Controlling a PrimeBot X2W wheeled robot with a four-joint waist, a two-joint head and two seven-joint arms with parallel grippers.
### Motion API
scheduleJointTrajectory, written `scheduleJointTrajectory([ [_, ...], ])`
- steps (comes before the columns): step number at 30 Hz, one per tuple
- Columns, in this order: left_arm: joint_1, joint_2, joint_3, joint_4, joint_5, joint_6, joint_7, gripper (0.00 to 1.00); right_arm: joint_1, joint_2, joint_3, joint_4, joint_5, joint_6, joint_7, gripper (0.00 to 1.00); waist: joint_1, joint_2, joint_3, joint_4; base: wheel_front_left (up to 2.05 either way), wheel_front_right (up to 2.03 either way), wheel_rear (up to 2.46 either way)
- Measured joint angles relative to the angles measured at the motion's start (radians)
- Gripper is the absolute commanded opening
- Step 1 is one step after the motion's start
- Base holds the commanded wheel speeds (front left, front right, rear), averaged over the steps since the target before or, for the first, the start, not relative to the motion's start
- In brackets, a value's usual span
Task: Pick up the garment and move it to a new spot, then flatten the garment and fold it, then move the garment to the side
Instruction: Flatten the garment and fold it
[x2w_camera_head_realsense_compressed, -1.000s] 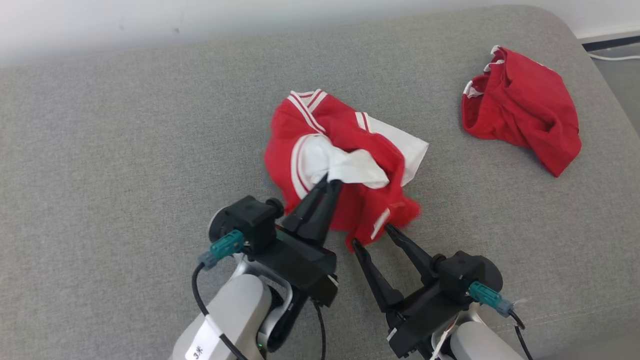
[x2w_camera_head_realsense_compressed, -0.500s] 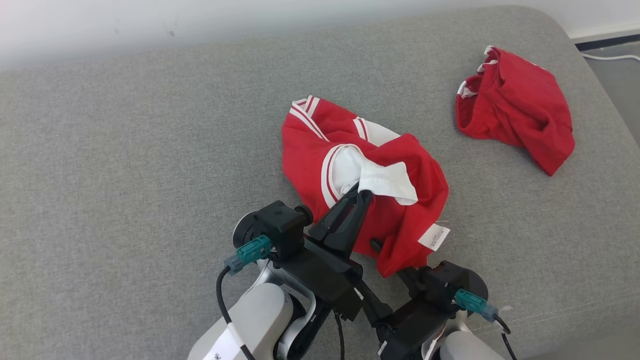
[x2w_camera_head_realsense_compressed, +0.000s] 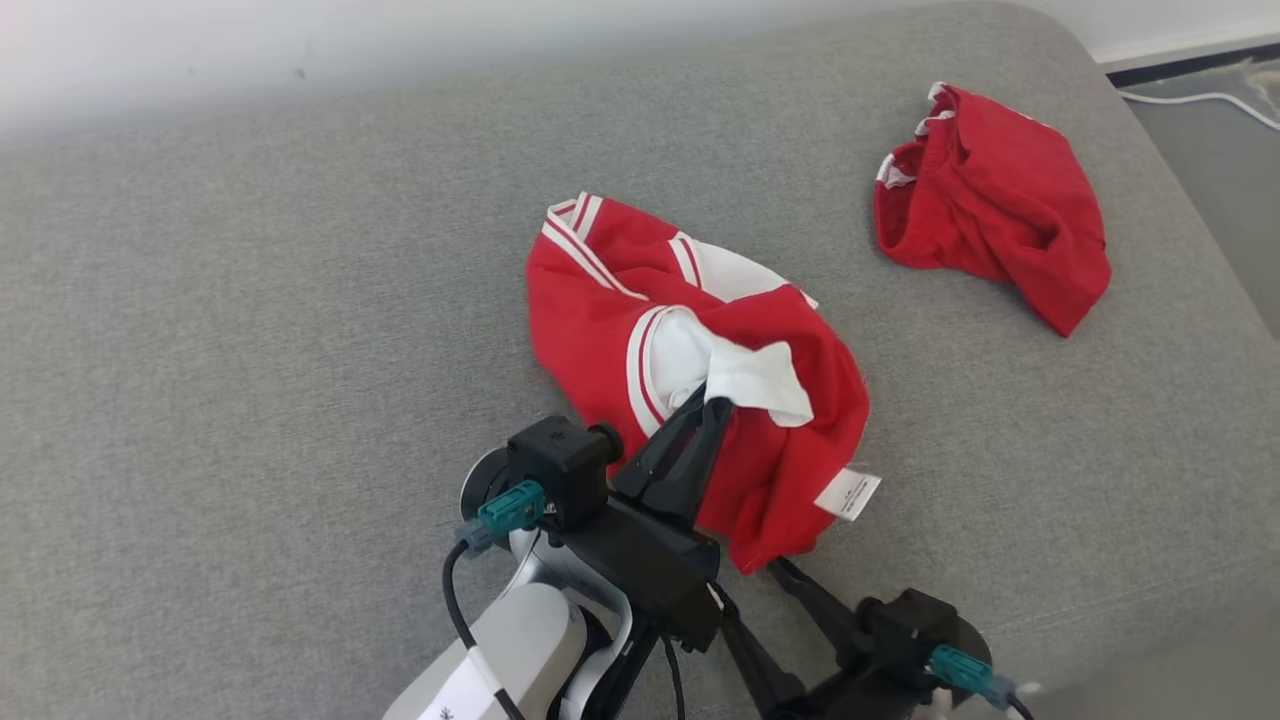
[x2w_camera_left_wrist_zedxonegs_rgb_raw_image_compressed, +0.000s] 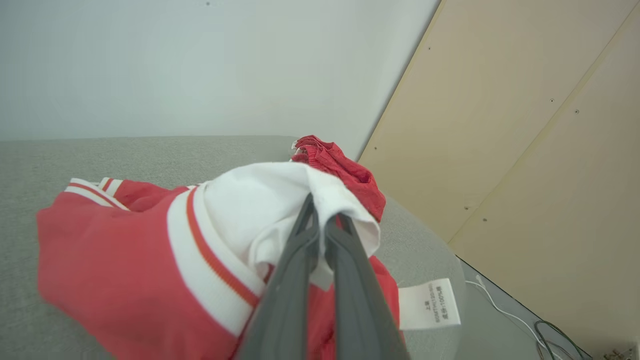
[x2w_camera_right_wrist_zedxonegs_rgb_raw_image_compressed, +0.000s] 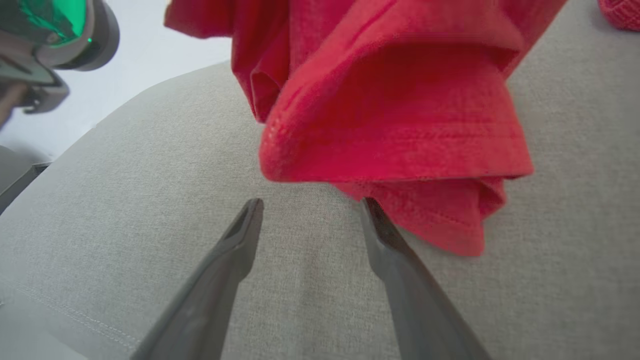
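between your left gripper (x2w_camera_head_realsense_compressed: 708, 403) tips the garment (x2w_camera_head_realsense_compressed: 600, 320) is clamped by its white part; just under its red hem your right gripper (x2w_camera_right_wrist_zedxonegs_rgb_raw_image_compressed: 310, 202) sits fingers apart, over the couch (x2w_camera_head_realsense_compressed: 250, 350).

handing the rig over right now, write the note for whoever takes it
Left gripper: shut on a white fold of the red and white shirt, holding its near side up off the grey cushion.
Right gripper: open, just under the hanging red hem, gripping nothing.
Shirt is bunched mid-cushion, care label showing. A second red garment lies at the far right.
Done: shirt grasped.
Left: set it at a new spot, flatten, fold, move aside.
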Motion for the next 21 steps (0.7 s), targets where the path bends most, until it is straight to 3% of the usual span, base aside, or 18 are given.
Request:
scheduleJointTrajectory([
  [4,0.01,0.002,0.0,0.004,0.0,0.008,0.007,0.0,0.014,-0.022,-0.034,-0.021,0.001,-0.017,-0.001,1.0,0.0,0.0,0.007,-0.022,0.0,0.0,0.0],
  [21,-0.022,0.005,-0.019,-0.038,-0.008,0.006,0.002,0.0,0.037,-0.051,-0.076,-0.123,0.01,-0.031,-0.01,1.0,0.0,0.0,-0.008,-0.09,0.0,0.0,0.0],
])
